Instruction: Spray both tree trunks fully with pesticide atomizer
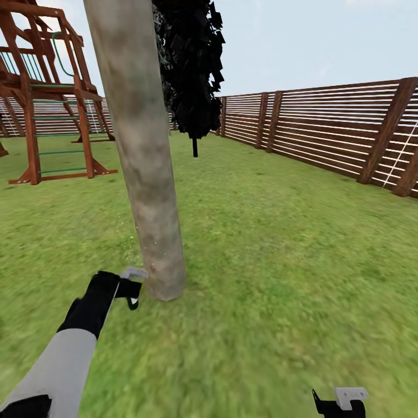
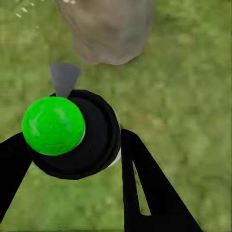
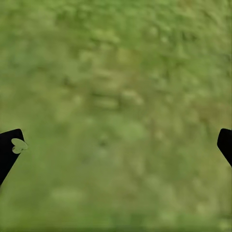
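Atomizer (image 2: pixel 72 133) in left fingers (image 2: pixel 140 183), beside tree trunk (image 1: pixel 145 174)

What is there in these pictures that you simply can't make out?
- Tree trunk: its crown, cut off by the head view's top edge; its far side, hidden.
- Pesticide: faint specks, coverage too small to judge.
- Atomizer: body hidden under its green cap in the left wrist view.
- Right gripper: cut by the bottom edge.

Colours in the garden

The tree trunk (image 1: pixel 145 174) is mottled grey-beige with fine white specks (image 1: pixel 132 247) low down; the lawn (image 1: pixel 278 278) is blurry green. The atomizer (image 2: pixel 72 133) has a black collar and bright green top. The fence (image 1: pixel 325 130) is brown, the columnar tree (image 1: pixel 194 67) almost black.
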Controlling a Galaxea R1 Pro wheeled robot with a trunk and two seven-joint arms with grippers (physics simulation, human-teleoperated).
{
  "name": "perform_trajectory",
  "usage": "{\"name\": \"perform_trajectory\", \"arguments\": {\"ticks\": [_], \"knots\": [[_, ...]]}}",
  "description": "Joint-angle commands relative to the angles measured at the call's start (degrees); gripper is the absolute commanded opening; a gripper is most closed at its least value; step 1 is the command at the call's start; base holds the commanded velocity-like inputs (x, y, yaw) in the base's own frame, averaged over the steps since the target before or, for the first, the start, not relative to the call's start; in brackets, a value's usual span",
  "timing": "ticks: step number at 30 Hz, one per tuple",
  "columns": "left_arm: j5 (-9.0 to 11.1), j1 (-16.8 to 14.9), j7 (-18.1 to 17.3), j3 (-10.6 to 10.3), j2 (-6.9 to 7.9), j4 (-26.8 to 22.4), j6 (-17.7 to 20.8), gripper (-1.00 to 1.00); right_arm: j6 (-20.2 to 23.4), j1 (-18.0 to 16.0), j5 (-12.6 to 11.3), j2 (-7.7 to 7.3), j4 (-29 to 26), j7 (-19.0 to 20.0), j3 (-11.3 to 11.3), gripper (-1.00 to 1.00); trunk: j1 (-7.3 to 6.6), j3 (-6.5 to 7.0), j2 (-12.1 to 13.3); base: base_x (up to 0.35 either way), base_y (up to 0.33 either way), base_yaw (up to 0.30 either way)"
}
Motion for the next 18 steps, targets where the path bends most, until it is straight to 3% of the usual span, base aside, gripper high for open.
{"name": "perform_trajectory", "arguments": {"ticks": [1,3,4,6,8,12,18], "knots": [[0.48,-0.18,-0.6,-0.05,0.28,-0.03,0.51,-1.0,0.0,0.0,0.0,0.0,0.0,-0.01,0.0,1.0,0.0,0.0,0.0,0.0,0.0,0.0],[0.49,-0.78,-1.53,-0.47,-0.82,-0.52,1.18,-1.0,0.0,0.0,0.0,0.0,0.0,-0.03,0.0,1.0,0.0,0.0,0.0,0.0,0.0,0.0],[0.42,-1.22,-1.66,-0.61,-2.76,-1.58,1.38,-1.0,0.0,0.0,0.0,0.0,0.0,-0.03,0.0,1.0,0.0,0.0,0.0,0.0,0.0,0.03],[0.34,-1.82,-1.73,-0.66,-4.09,-3.11,3.54,-1.0,0.0,0.0,0.0,0.0,0.0,-0.04,0.0,1.0,0.0,0.0,0.0,0.0,0.0,0.171],[0.36,-2.03,-1.79,-0.66,-3.8,-4.95,6.37,-1.0,0.0,0.0,0.0,0.0,-0.06,-0.04,0.0,1.0,0.0,0.0,0.0,0.0,0.0,0.254],[0.47,-2.31,-1.89,-0.2,-0.9,-8.49,7.87,-1.0,0.0,0.0,0.0,-0.18,-0.09,-0.04,-0.03,1.0,0.0,0.0,0.0,0.0,0.0,0.052],[0.47,-3.3,-1.89,-0.68,-1.16,-10.41,9.06,-1.0,0.0,0.0,0.0,-0.36,-0.09,-0.04,-0.08,1.0,0.0,0.0,0.0,0.225,-0.096,0.002]]}}
